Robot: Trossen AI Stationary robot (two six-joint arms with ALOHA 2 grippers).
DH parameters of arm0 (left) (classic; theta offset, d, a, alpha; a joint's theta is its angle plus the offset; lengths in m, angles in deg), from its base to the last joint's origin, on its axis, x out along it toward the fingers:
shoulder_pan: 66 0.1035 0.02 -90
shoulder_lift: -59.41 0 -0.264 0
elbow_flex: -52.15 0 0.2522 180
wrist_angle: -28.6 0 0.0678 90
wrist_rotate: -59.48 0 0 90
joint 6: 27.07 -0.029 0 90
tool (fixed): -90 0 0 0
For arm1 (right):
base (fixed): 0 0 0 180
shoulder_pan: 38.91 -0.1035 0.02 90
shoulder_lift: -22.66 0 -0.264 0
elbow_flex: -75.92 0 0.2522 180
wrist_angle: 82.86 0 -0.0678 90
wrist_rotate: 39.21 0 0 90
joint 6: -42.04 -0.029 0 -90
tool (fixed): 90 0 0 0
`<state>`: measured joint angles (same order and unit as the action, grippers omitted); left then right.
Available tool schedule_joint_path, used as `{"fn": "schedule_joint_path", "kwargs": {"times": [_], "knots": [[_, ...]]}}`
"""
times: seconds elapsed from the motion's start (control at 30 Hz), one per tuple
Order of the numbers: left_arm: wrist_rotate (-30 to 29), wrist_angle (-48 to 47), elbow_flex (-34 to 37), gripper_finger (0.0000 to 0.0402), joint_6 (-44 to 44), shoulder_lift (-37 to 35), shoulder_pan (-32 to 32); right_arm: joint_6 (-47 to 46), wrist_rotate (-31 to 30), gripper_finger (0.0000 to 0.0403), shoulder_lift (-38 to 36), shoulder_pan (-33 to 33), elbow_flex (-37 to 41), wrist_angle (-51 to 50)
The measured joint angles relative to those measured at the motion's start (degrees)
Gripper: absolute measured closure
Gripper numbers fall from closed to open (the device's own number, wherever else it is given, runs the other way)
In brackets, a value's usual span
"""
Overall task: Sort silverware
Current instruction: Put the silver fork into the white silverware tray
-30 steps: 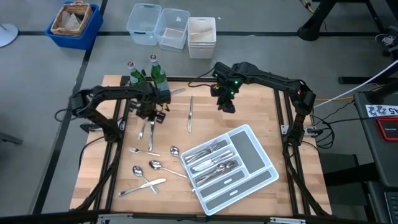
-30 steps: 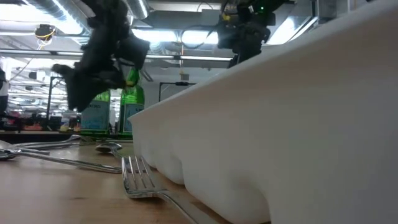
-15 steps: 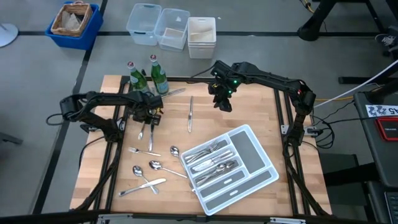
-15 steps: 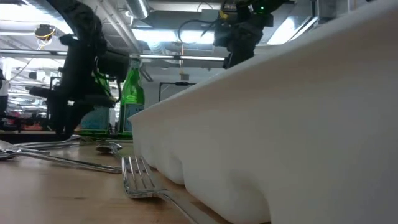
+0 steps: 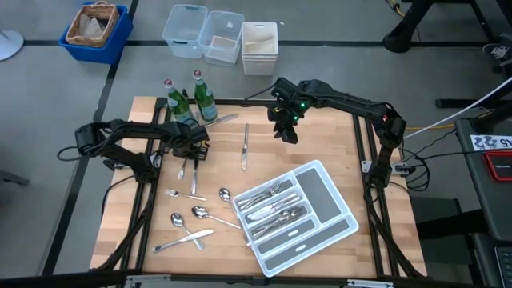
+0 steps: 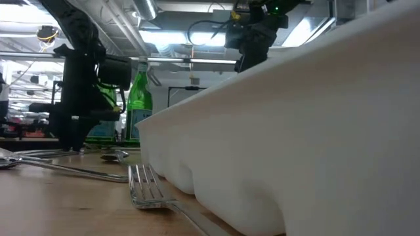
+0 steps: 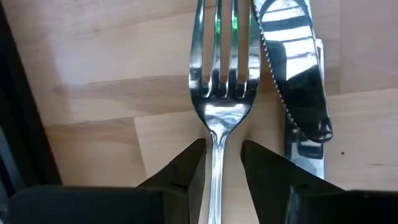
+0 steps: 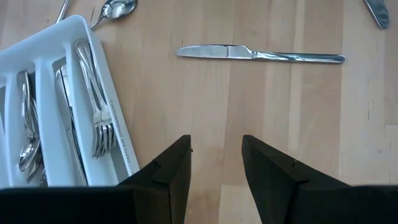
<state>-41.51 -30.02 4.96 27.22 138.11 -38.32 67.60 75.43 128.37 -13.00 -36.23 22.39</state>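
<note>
My left gripper (image 5: 190, 152) stands low over the table's far left, pointing down, open. Its fingertips (image 7: 222, 152) stand on either side of the neck of a fork (image 7: 222, 93) without touching it. The fork lies flat on the wood, beside a knife (image 7: 298, 93). Several more pieces of silverware lie loose, among them a fork (image 5: 174, 193), a spoon (image 5: 200, 213) and a knife (image 5: 245, 146). The white divided tray (image 5: 318, 192) holds several more pieces. My right gripper (image 5: 285, 128) hangs open high above the table's far middle, its fingers (image 8: 216, 146) with nothing between them.
Two green glass bottles (image 5: 203, 94) stand at the far edge just behind my left gripper. Clear and white bins (image 5: 220, 36) and a blue crate (image 5: 94, 28) sit on the floor beyond the table. Bare wood shows between the tray and the far edge (image 5: 328, 136).
My left gripper has come down toward the table and a little toward its far left, tipping to point more steeply down, and now stands over the fork. Its fingers have kept the same gap. The silverware has not moved.
</note>
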Motion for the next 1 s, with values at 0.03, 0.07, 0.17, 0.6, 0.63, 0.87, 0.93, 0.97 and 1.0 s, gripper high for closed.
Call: {"fn": "schedule_joint_path", "kwargs": {"times": [0.03,0.07,0.17,0.6,0.63,0.87,0.93,0.97,1.0], "knots": [[0.0,0.0,0.02,0.03,-0.19,0.04,0.11,0.0,0.0,0.0256,0.0,0.0,0.0,0.01],[-0.04,0.1,0.02,0.03,-0.55,0.04,0.13,0.0,0.0,0.0256,0.0,0.0,0.0,0.02],[-0.33,0.33,0.06,0.03,-1.62,0.04,0.04,0.0,0.0,0.0256,-0.02,0.0,0.0,0.07],[-1.07,0.79,0.15,0.0392,-3.72,0.2,0.17,0.0,0.0,0.0256,-0.02,0.0,-0.02,0.09],[-1.09,0.79,0.15,0.0391,-3.68,0.2,0.17,0.0,0.0,0.0256,-0.02,0.0,-0.02,0.09],[-0.34,0.63,0.22,0.0396,-3.33,-0.68,0.11,0.0,0.0,0.0256,-0.02,0.0,-0.02,0.07],[-0.13,0.55,0.41,0.0395,-2.58,-1.95,0.11,0.0,0.01,0.0256,-0.02,0.0,-0.02,0.04],[-0.27,0.42,0.5,0.0395,-2.39,-2.64,0.13,0.0,0.01,0.0256,-0.02,0.0,-0.02,0.04],[-0.66,0.21,0.54,0.0396,-2.1,-3.55,0.17,0.0,0.0,0.0256,-0.02,0.0,-0.02,0.04]]}}
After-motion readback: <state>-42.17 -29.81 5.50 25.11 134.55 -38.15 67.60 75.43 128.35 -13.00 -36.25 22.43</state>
